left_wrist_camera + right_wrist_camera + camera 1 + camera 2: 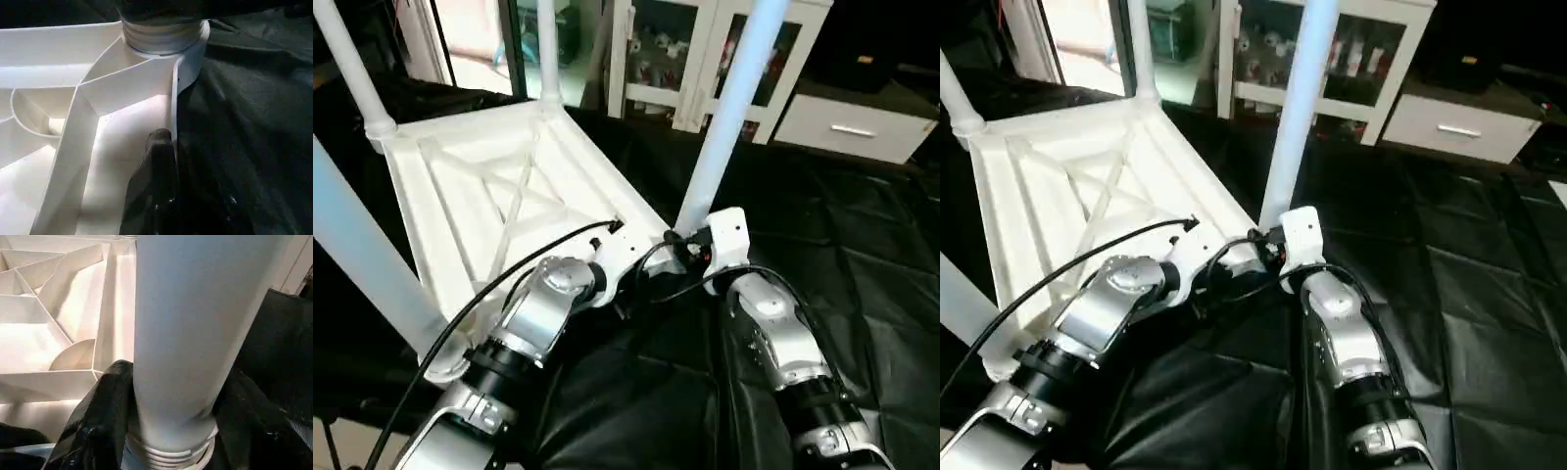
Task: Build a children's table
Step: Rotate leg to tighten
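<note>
The children's table lies upside down on the black sheet, its X-ribbed white top (509, 186) facing up. Several white legs stand up from its corners. The nearest right leg (729, 108) rises just ahead of my right wrist. My right gripper (176, 377) is shut on that leg low down, a black finger (105, 401) on each side, just above the threaded collar (171, 450). My left gripper (171, 142) is shut on the top's rim (173, 98) close to the same corner socket (164, 34).
The black sheet (842, 225) spreads wide to the right of the top. White cabinets with glass doors (705, 49) and a white drawer unit (852, 122) stand behind the work table. The near left leg (362, 255) slants beside my left forearm.
</note>
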